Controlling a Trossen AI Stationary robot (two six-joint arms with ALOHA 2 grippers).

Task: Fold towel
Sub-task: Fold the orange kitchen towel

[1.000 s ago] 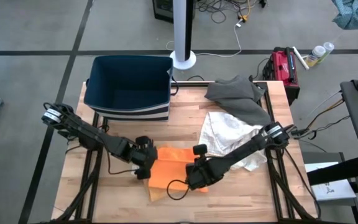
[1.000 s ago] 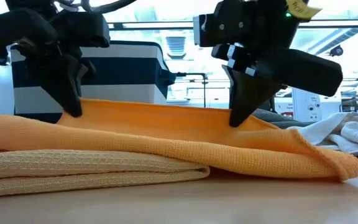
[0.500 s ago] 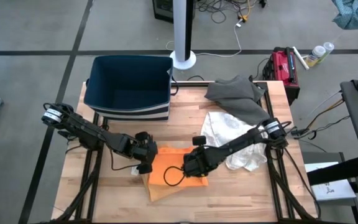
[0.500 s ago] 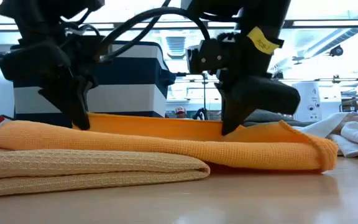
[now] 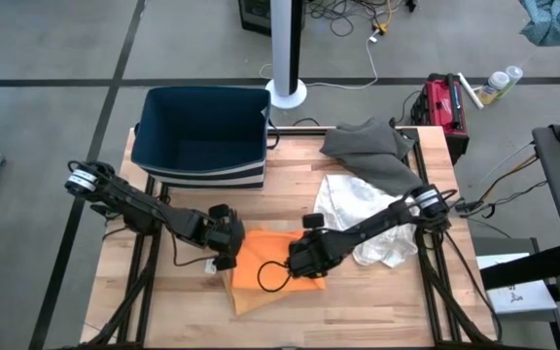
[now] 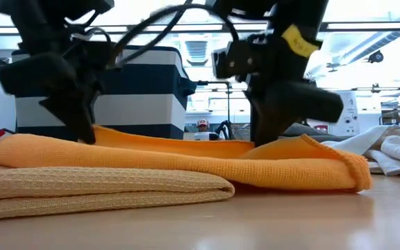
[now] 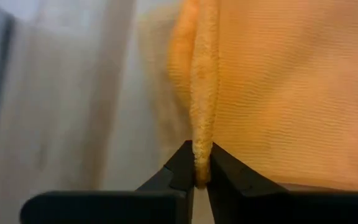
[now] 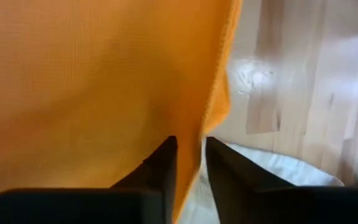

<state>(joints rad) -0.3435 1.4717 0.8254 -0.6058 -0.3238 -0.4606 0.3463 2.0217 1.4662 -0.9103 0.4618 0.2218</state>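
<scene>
An orange towel point(image 5: 272, 261) lies folded over on a folded tan towel point(image 5: 245, 299) near the table's middle. In the low view, the orange towel point(image 6: 186, 161) has its rounded fold toward the near edge and rests on the tan towel point(image 6: 103, 187). My left gripper point(image 5: 227, 257) is at the orange towel's left side, shut on its edge. My right gripper point(image 5: 303, 264) is at the towel's right side. Its fingers stand apart point(image 8: 190, 155), with the towel's right edge point(image 8: 215, 112) just ahead of them. My left gripper pinches the orange towel's thick left edge point(image 7: 200, 146) between its two fingertips; one layer or several, I cannot tell. The fingers slant down from the table's left. The held edge point(image 6: 106, 133) sits a little above the rest of the towel, which lies on the tan towel. My right gripper's fingers flank the towel's right edge; I cannot tell whether they touch it.
A dark blue bin point(image 5: 202, 131) stands at the far left of the table. A grey cloth point(image 5: 367, 146) and a crumpled white cloth point(image 5: 367, 219) lie at the right, close to my right arm. Bare wood shows along the near edge point(image 5: 358, 321).
Both grippers have gone toward the table's far edge and down, carrying the orange towel's raised edge with them. That upper layer has sunk from a taut, lifted span onto the lower layer, so the towel now lies folded over and shorter.
</scene>
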